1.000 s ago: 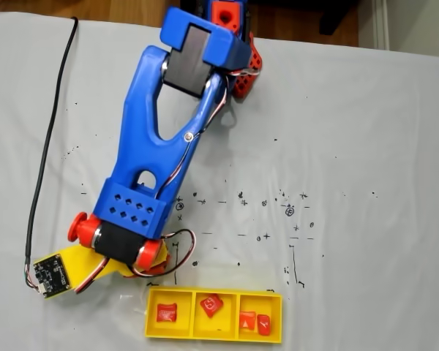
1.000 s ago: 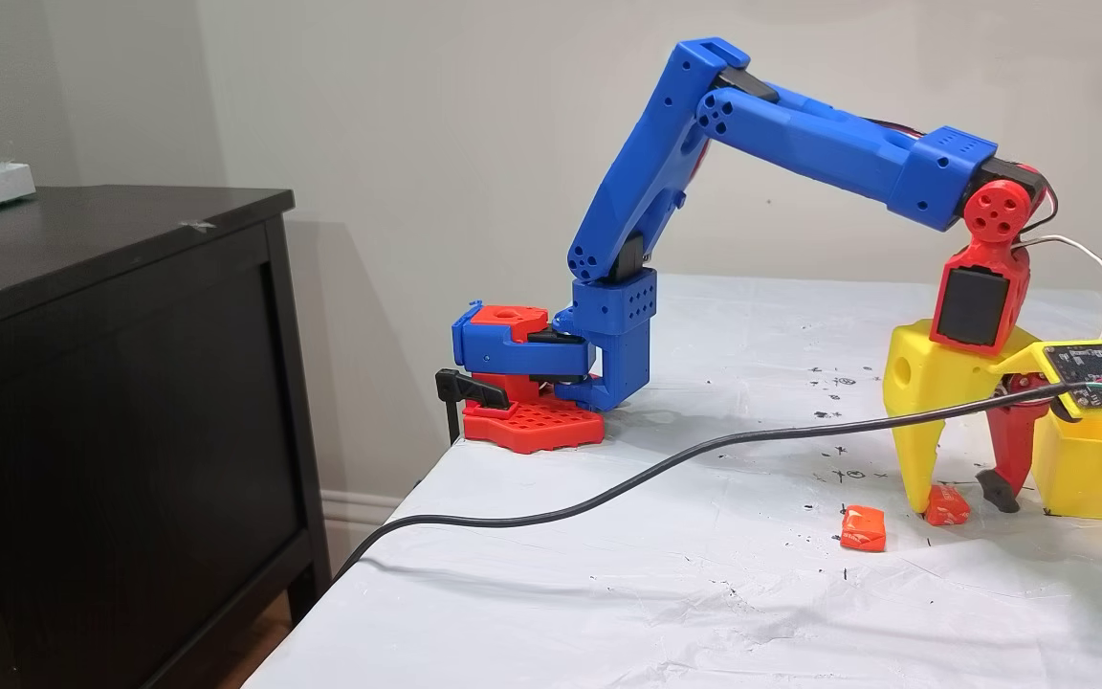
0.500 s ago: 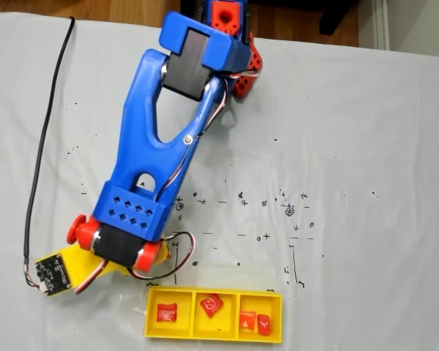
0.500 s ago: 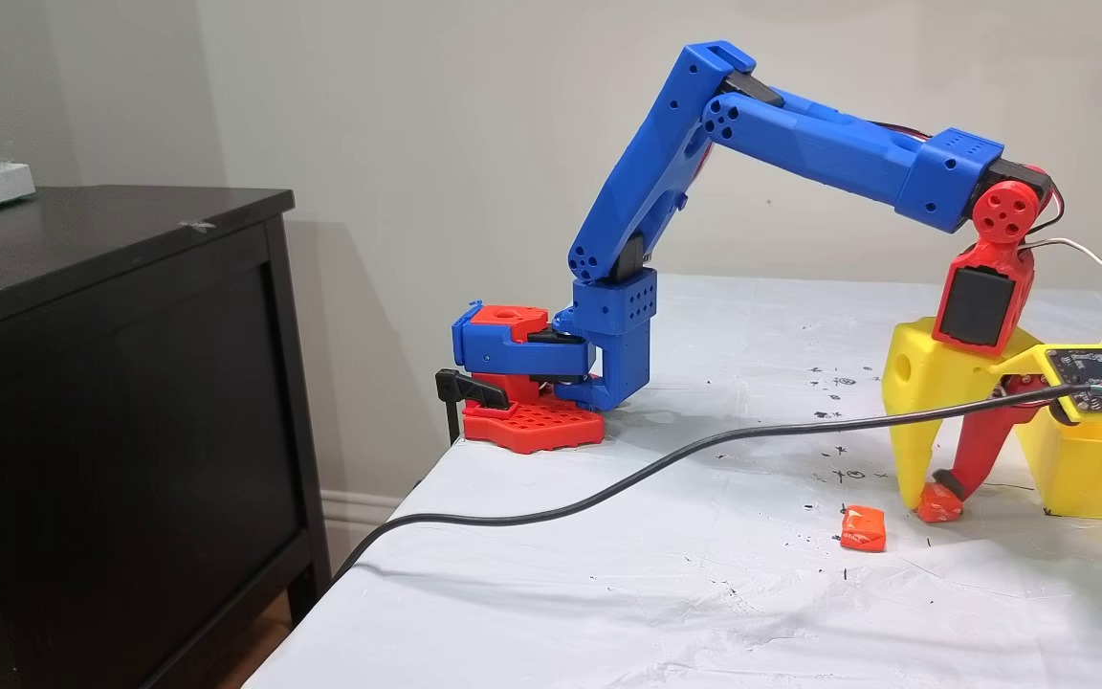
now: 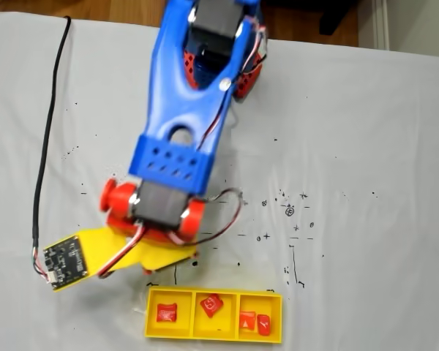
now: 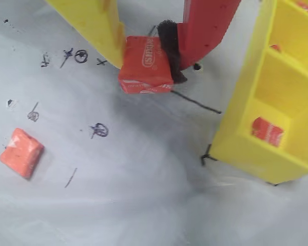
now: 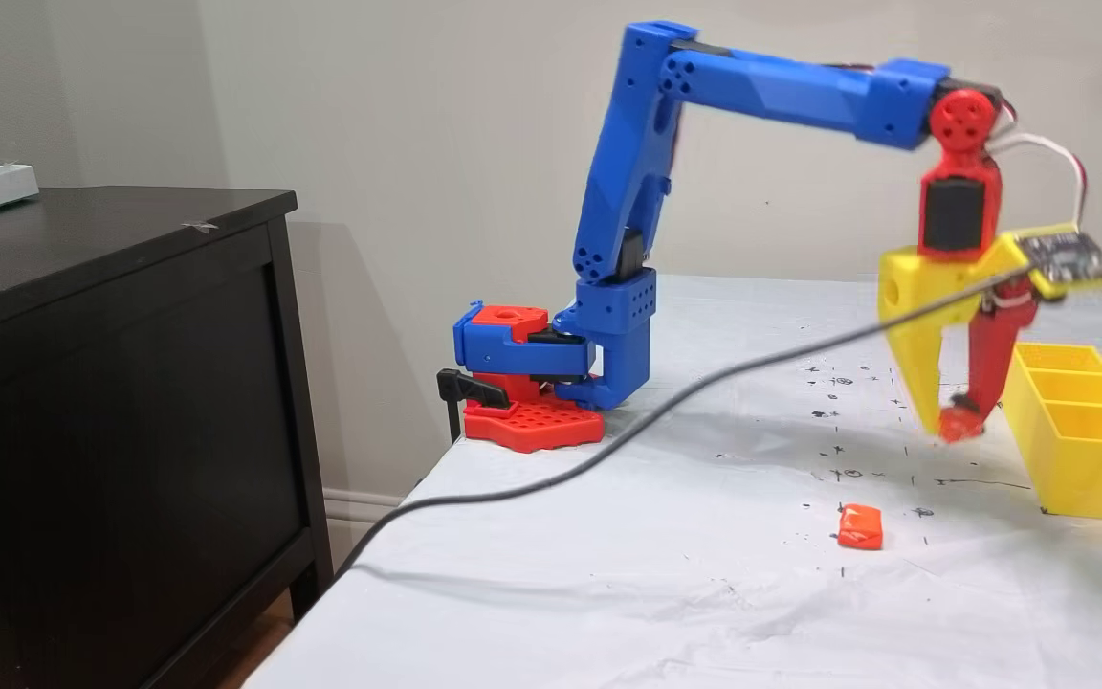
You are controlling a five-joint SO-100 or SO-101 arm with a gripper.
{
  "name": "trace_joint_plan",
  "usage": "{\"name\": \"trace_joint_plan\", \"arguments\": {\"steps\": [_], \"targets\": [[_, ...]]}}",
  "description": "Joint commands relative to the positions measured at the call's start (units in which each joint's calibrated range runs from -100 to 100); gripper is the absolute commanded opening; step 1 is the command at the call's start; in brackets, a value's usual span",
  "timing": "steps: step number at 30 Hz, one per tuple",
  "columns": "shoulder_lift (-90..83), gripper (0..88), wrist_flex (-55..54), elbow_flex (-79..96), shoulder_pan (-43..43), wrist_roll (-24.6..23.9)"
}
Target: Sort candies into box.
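While the arm [image 7: 761, 86] reaches out over the white table cover [image 7: 608, 593], we note the gripper [image 6: 146, 48] closed down on one candy [image 6: 145, 65]: the yellow finger [image 6: 100, 23] presses its left edge and the red finger's black pad [image 6: 169, 43] its right edge, wrist view. From a fixed view at the side, that held candy [image 7: 958, 425] hangs clear of the cover, just beside the near end of the box [image 7: 1087, 469] and about level with its rim.

We see a second candy [image 7: 859, 527] lying loose on the cover, well apart from the box and nearer the camera; the wrist view has it at lower left [image 6: 21, 152].

From a fixed view above, the box [image 5: 214, 336] sits at the bottom edge with its three compartments in a row. We count one candy in the left compartment [image 5: 165, 314], one tilted in the middle [image 5: 211, 305], and two side by side in the right [image 5: 247, 319] [image 5: 263, 324].

A black cable [image 7: 608, 455] runs from the camera board [image 7: 1068, 256] on the gripper across the cover and off the table's edge. Pen marks [image 5: 289, 211] dot the cover. A dark cabinet [image 7: 111, 383] stands to the left of the table.
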Motion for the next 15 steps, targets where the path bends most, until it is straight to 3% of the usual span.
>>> {"name": "trace_joint_plan", "arguments": {"steps": [1,15], "targets": [[-11.7,0.2,-2.1,-2.0,-2.9,-2.1],[-9.8,0.1,-17.8,4.0,-10.8,-12.1]]}}
